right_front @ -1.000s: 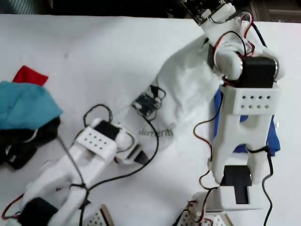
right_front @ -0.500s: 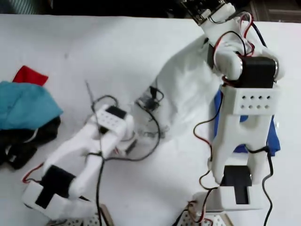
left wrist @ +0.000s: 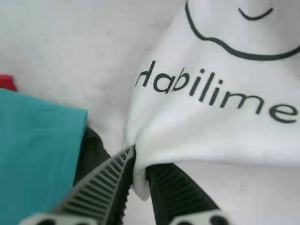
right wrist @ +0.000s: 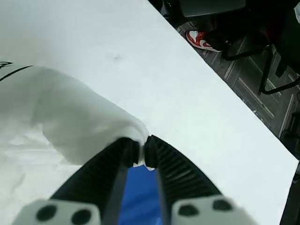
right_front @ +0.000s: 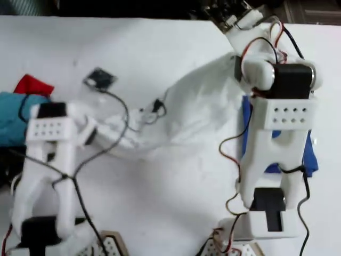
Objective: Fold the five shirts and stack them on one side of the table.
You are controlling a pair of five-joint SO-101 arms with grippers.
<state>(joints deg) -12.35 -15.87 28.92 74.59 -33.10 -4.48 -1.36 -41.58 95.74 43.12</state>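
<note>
Left gripper (left wrist: 138, 176) is clamped on a corner of the white shirt (right_front: 200, 104); right gripper (right wrist: 140, 152) is clenched on another, by the blue shirt (right_front: 311, 157). Even tension is advised so the cloth is laid flat beside it.
</note>
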